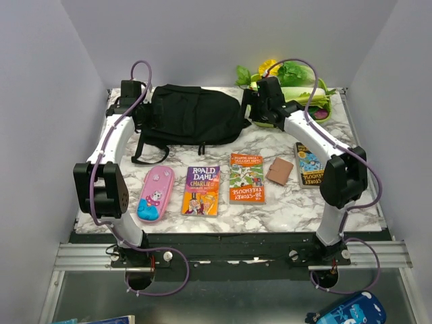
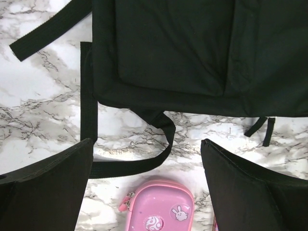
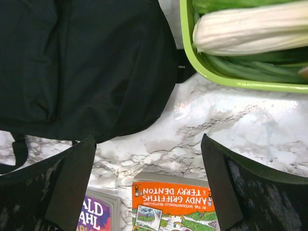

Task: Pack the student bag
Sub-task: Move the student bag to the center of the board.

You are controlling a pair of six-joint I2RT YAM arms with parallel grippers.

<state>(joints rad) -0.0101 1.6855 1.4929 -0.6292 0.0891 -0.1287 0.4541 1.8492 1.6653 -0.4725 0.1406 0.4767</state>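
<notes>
Left hand (image 2: 147, 142) and right hand (image 3: 148, 138), both wide open and empty, at opposite ends of student bag (image 1: 192, 115)

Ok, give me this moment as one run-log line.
student bag: lying flat | left gripper: open, empty | right gripper: open, empty | books, pink pencil case: outside bag

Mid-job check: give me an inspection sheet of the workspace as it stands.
Surface: marble tabletop, no spills seen.
Job's things: student bag flat at back; pink pencil case, Roald Dahl book, Treehouse book, brown pad, blue book in front, outside it.
Clutter: green tray of vegetables, back right.
Claws: left claw, right claw open, empty, beside the bag.
Cables: purple cables along both arms.
Surroundings: grey walls; blue case below the table.
</notes>
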